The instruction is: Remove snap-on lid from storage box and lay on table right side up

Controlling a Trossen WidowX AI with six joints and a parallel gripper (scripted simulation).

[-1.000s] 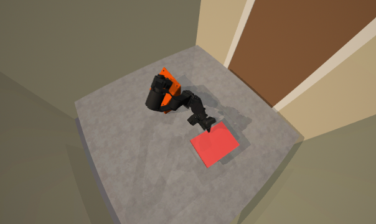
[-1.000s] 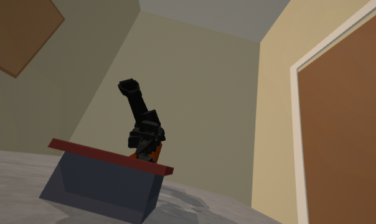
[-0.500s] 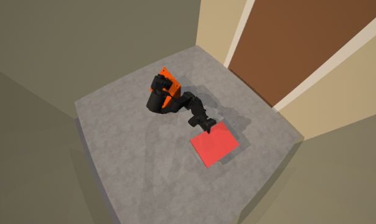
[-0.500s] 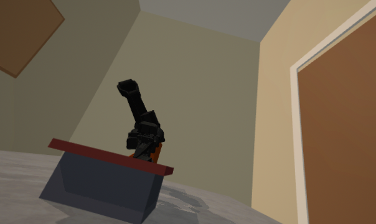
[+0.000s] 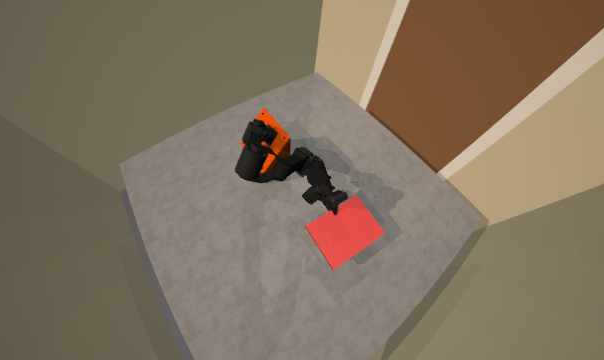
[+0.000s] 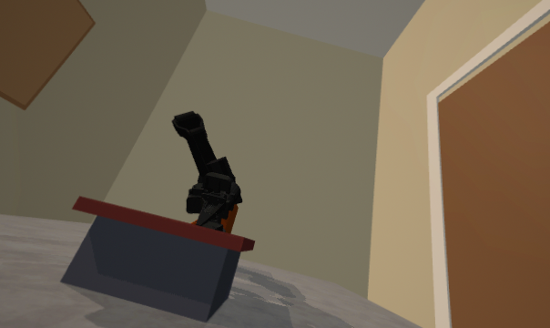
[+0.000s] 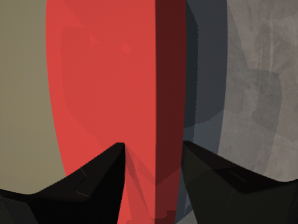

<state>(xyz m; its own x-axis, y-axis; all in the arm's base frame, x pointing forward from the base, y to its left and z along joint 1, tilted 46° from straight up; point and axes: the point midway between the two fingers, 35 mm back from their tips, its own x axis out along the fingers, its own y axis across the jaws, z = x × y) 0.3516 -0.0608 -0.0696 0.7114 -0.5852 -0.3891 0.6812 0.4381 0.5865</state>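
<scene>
The red lid (image 5: pixel 349 235) (image 6: pixel 152 220) (image 7: pixel 105 90) lies flat on top of the dark grey-blue storage box (image 6: pixel 152 260) (image 7: pixel 212 75), with its rim sticking out past the box walls. The box stands on the table and is hidden under the lid in the top view. My gripper (image 5: pixel 336 208) (image 6: pixel 210 222) (image 7: pixel 152 149) is shut on the lid's edge on the side toward the arm's base. In the wrist view one finger is over the lid's top face and the other is beyond its rim, by the box wall. The lid's underside is hidden.
The grey table (image 5: pixel 207 225) (image 6: pixel 11 269) (image 7: pixel 260 45) bears the box and the arm. The arm's orange base plate (image 5: pixel 282 145) is behind the gripper. Walls and a brown door (image 5: pixel 472 65) (image 6: pixel 503 205) stand beyond the table's edge.
</scene>
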